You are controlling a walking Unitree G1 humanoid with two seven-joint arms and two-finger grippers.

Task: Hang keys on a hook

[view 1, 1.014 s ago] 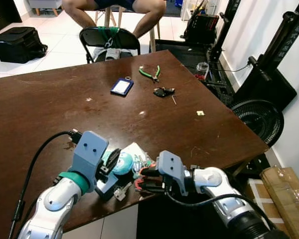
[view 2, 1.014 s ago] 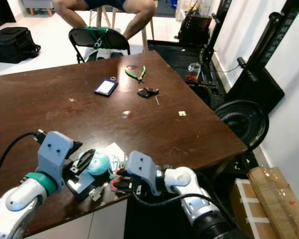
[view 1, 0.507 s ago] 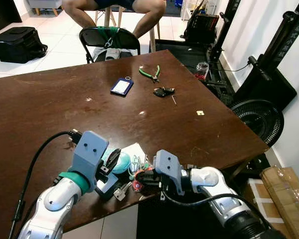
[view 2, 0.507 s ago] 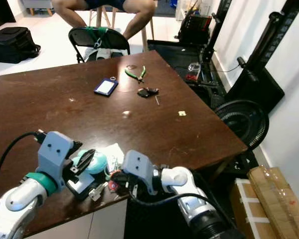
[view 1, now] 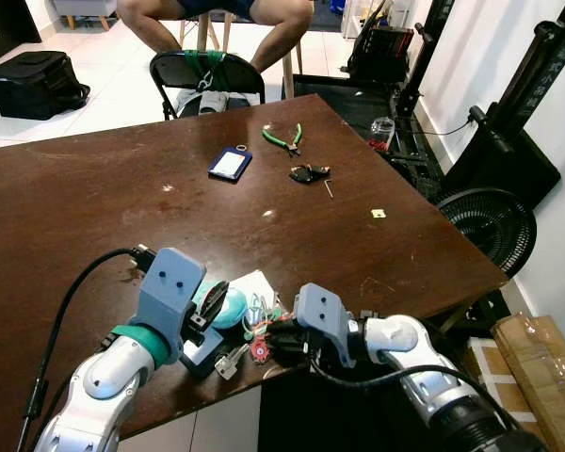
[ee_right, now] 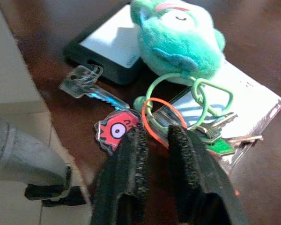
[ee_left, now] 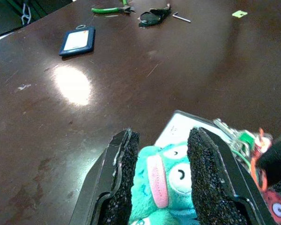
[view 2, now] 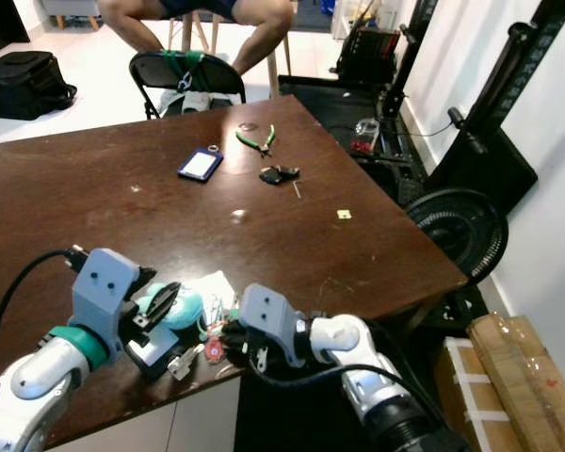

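Observation:
A bunch of keys lies at the near edge of the brown table (view 1: pixel 94 198). It holds an orange ring (ee_right: pixel 161 119), a green carabiner (ee_right: pixel 199 98), a red cartoon tag (ee_right: pixel 113 131), a silver key (ee_right: pixel 91 89) and a teal plush toy (ee_right: pixel 178 33). The plush rests on a dark flat device (ee_right: pixel 107 47) and a white card (ee_right: pixel 246 101). My left gripper (ee_left: pixel 163 140) is open above the plush (ee_left: pixel 161 180). My right gripper (ee_right: pixel 157 136) sits low over the bunch, its fingers (ee_right: pixel 133 159) close together on the lower arc of the orange ring.
A blue badge holder (view 1: pixel 230 163), green pliers (view 1: pixel 283 139) and a small black object (view 1: pixel 308 173) lie at the table's far side. Beyond are a folding chair (view 1: pixel 207 71) and a seated person (view 1: pixel 217 14). At the right stand a floor fan (view 1: pixel 494 226) and a cardboard box (view 1: pixel 541 377).
My right gripper edged left into the key bunch, then came back slightly to the right. The left arm and the plush have stayed put.

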